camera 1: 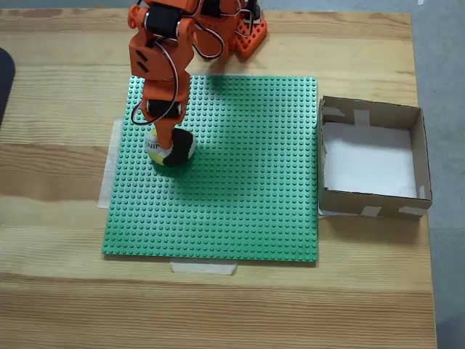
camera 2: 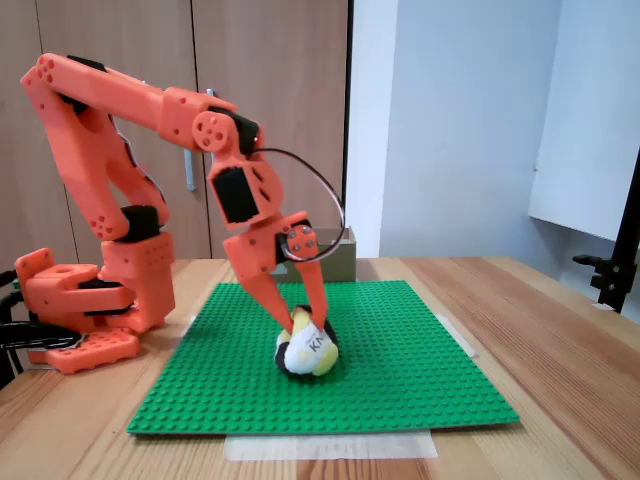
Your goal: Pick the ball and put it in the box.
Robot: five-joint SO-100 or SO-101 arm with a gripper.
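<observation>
Fingers of the gripper (camera 2: 303, 325) straddle the ball (camera 2: 308, 352) narrowly, touching its soft, light, squashable top on the green baseplate (camera 2: 400, 380).

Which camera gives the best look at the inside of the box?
The fixed view from above: the box shows whole, its white bottom bare. In the low fixed view, the box is a brown sliver behind the end effector, its inside hidden.

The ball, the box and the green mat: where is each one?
ball (camera 2: 312, 352): a fixed view, white lettered patch.
box (camera 1: 420, 153): a fixed view, right cardboard wall.
green mat (camera 1: 254, 174): a fixed view, bare studded middle.
</observation>
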